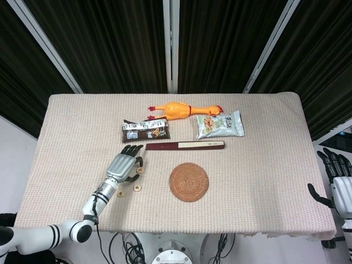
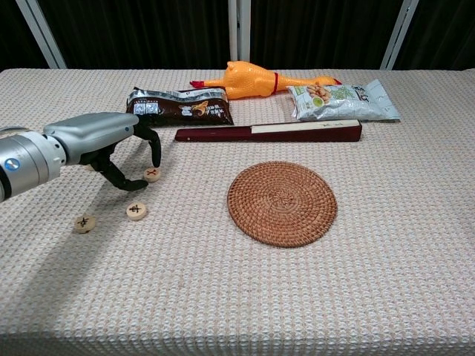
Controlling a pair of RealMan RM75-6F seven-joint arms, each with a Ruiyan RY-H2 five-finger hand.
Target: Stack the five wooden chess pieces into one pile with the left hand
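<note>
Nearest me, one wooden chess piece [image 2: 84, 222] lies flat on the table [image 2: 371, 297]; a second piece [image 2: 136, 211] sits just right of it, apart. My left hand [image 2: 111, 144] arches above a third piece [image 2: 151, 174], fingertips [image 2: 155, 159] curled down around it; whether they actually touch or pinch it, I cannot tell. No pile visible. Woven coaster [image 2: 282, 203] lies right of the pieces. Beyond: dark red folded fan [image 2: 269, 132], brown snack packet [image 2: 178, 106], pale snack bag [image 2: 343, 101], rubber chicken [image 2: 256, 78] farthest. My right hand [image 1: 340, 187] hangs off the table's right edge, fingers spread, holding nothing.
</note>
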